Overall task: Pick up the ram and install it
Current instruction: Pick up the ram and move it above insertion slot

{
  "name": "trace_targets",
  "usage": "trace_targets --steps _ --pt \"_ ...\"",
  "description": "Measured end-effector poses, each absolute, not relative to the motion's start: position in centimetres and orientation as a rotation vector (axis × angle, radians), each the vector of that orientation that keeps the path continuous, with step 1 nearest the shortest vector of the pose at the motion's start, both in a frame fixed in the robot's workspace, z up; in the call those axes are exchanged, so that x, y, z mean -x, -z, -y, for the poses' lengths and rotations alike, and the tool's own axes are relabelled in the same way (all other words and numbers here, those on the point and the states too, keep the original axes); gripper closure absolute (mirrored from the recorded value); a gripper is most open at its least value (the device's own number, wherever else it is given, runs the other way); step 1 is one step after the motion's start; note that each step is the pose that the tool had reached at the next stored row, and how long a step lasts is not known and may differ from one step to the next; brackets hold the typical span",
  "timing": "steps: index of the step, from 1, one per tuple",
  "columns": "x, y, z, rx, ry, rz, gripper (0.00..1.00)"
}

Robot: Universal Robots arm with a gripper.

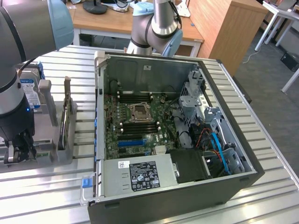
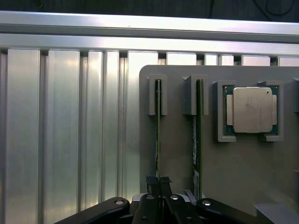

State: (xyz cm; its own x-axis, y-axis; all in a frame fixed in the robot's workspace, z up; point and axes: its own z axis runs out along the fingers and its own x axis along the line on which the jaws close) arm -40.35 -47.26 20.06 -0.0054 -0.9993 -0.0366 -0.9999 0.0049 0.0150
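Slatted metal table (image 2: pixel 60 140). At the exterior view's left, the gripper (image 2: pixel 158 184) is pinched narrow on the ram (image 2: pixel 158 133), which stands on edge in its holder (image 2: pixel 177 140), probably so its top edge can be grasped. The open case (image 1: pixel 135 70) sits right.

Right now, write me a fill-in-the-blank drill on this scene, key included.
1. The tool is ____ on the ram.
2. The second stick stands ____ the ram and the CPU in the gray holder.
3. The computer case lies with its side ____.
Missing: shut; between; open.
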Motion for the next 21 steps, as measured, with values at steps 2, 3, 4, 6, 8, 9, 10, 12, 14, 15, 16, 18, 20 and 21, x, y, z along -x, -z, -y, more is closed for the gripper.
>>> trace_targets --steps 2,3,4,6,8,9,10,12,14,15,16,18,20,21 --pt "40.3 -20.1 47.3 2.204 -0.057 -2.216 0.88" --pt "40.3 -20.1 47.3 2.204 -0.057 -2.216 0.88" --pt "40.3 -20.1 47.3 2.204 -0.057 -2.216 0.88" --pt "40.3 -20.3 47.3 2.204 -0.057 -2.216 0.88" --pt "40.3 -20.4 47.3 2.204 -0.057 -2.216 0.88" --pt "40.3 -20.5 47.3 2.205 -0.057 -2.216 0.88" --pt "40.3 -20.6 47.3 2.204 -0.057 -2.216 0.88" --pt "40.3 -20.9 47.3 2.204 -0.057 -2.216 0.88" --pt "40.3 -21.3 47.3 2.204 -0.057 -2.216 0.88" --pt "40.3 -21.5 47.3 2.204 -0.057 -2.216 0.88" --pt "40.3 -21.7 47.3 2.204 -0.057 -2.216 0.88" --pt "40.3 -22.1 47.3 2.204 -0.057 -2.216 0.88" --pt "40.3 -22.6 47.3 2.204 -0.057 -2.216 0.88" --pt "40.3 -22.8 47.3 2.204 -0.057 -2.216 0.88"
